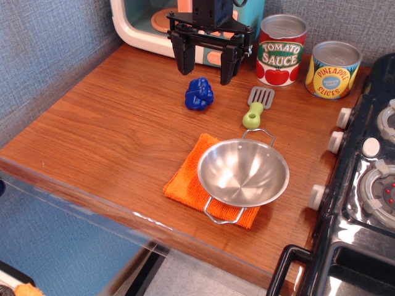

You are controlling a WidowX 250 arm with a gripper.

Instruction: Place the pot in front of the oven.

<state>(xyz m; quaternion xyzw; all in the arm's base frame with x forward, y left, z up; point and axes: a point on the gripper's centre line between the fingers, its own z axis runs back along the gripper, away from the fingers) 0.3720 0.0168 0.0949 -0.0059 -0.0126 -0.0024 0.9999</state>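
Steel pot [243, 172] near table [117, 135] edge

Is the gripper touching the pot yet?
Apart. The only view shows the gripper open, up by the oven, with bare wood and the blue toy between it and the pot on the orange cloth.

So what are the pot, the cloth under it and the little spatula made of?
The pot looks like polished stainless steel: mirror-bright, with thin wire handles. The cloth seems a soft orange fabric, fuzzy like microfibre. The spatula has a dull grey slotted blade, metal or plastic, and a glossy green, probably plastic, handle.
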